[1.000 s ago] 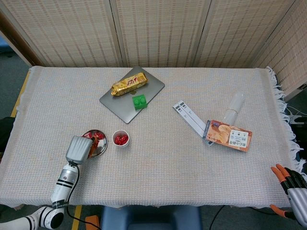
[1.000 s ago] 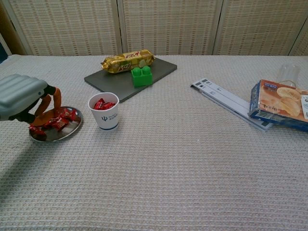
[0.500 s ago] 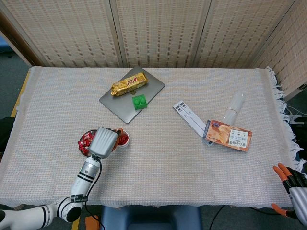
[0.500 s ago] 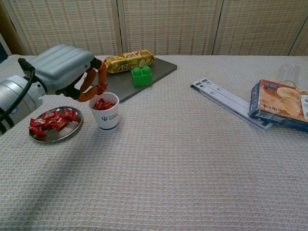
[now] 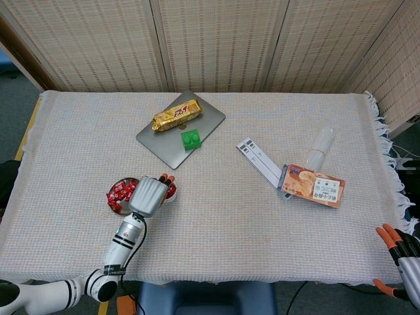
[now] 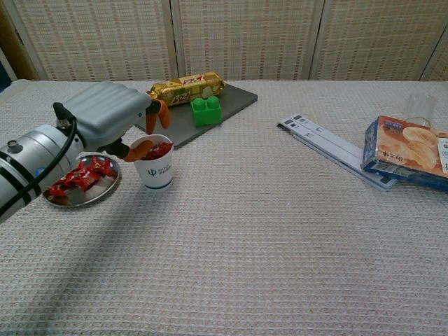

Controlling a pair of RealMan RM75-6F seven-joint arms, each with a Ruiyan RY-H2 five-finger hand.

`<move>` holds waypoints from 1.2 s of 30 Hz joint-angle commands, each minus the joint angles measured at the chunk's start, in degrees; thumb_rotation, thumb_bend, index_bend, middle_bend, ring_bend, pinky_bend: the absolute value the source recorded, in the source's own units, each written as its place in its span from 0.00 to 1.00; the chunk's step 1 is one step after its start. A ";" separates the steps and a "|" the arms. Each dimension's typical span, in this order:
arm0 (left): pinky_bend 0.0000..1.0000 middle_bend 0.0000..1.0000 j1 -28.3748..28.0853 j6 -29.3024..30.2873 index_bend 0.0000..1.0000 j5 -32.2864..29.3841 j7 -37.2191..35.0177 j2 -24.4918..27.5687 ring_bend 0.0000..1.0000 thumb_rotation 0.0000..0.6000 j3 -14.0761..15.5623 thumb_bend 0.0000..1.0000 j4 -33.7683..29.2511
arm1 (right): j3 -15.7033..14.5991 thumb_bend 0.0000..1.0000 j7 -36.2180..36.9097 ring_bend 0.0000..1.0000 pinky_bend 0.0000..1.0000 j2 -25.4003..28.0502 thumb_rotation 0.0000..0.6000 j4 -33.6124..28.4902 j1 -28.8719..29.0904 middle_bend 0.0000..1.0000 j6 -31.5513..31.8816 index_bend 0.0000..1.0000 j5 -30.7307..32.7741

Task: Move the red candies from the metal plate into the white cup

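The white cup (image 6: 157, 172) stands right of the metal plate (image 6: 57, 201) and has red candies inside it. More red candies (image 6: 81, 175) lie on the plate. My left hand (image 6: 105, 116) hovers at the cup's left rim, fingers apart, one fingertip raised and the thumb low by the rim, and I see nothing pinched between them. From the head view the left hand (image 5: 149, 195) covers most of the cup (image 5: 172, 191), with the plate (image 5: 114, 199) just to its left. My right hand (image 5: 398, 252) sits off the table's near right corner, fingers spread and holding nothing.
A grey board (image 5: 167, 141) at the back carries a gold snack bar (image 5: 176, 114) and a green block (image 5: 191, 139). To the right lie a white strip (image 5: 258, 159), a biscuit box (image 5: 314, 185) and a clear tumbler on its side (image 5: 321, 146).
My left hand rose from the plate with a candy, swung right over the cup, and has spread its fingers there. The right hand stayed almost still at the frame corner.
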 commanded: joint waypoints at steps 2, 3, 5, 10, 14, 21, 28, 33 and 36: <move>1.00 0.38 0.56 -0.13 0.28 -0.93 -0.55 1.27 0.76 1.00 0.35 0.45 -0.93 | -0.06 0.04 -0.37 0.00 0.08 -0.10 1.00 -0.16 0.09 0.00 -0.16 0.00 -0.19; 1.00 0.38 0.79 0.09 0.28 -0.97 -1.04 1.60 0.76 1.00 0.42 0.45 -1.25 | -0.05 0.04 -0.39 0.00 0.08 -0.11 1.00 -0.19 0.08 0.00 -0.11 0.00 -0.20; 1.00 0.36 1.85 1.44 0.27 -0.30 -2.29 2.82 0.76 1.00 1.06 0.45 -2.11 | -0.06 0.04 -0.37 0.00 0.08 -0.09 1.00 -0.19 0.03 0.00 0.00 0.00 -0.26; 1.00 0.32 5.96 3.82 0.24 0.14 -6.14 6.67 0.76 1.00 4.17 0.44 -4.05 | -0.08 0.04 -0.07 0.00 0.08 -0.02 1.00 -0.04 0.04 0.00 -0.02 0.00 -0.25; 1.00 0.28 8.01 3.67 0.22 -1.01 -7.05 8.41 0.76 1.00 6.03 0.43 -3.69 | -0.25 0.04 -0.11 0.00 0.08 -0.02 1.00 -0.03 0.07 0.00 -0.09 0.00 -0.62; 1.00 0.25 10.80 1.49 0.21 -3.47 -7.44 6.84 0.76 1.00 9.12 0.44 6.63 | -0.83 0.04 -0.64 0.00 0.08 -0.28 1.00 -0.09 -0.02 0.00 0.31 0.00 -2.36; 1.00 0.26 10.50 -0.01 0.22 -2.74 -8.00 3.50 0.76 1.00 9.19 0.43 13.20 | -0.93 0.04 -1.05 0.00 0.08 -0.37 1.00 -0.18 0.08 0.00 0.05 0.00 -2.41; 1.00 0.28 9.84 -1.10 0.23 -2.18 -7.48 1.76 0.76 1.00 9.01 0.43 15.92 | -0.88 0.04 -1.28 0.00 0.08 -0.44 1.00 -0.22 0.15 0.00 -0.15 0.00 -2.18; 1.00 0.31 9.60 -1.24 0.25 -1.82 -6.92 0.94 0.76 1.00 8.85 0.43 17.11 | -0.85 0.04 -1.39 0.00 0.08 -0.43 1.00 -0.31 0.25 0.00 -0.40 0.00 -1.97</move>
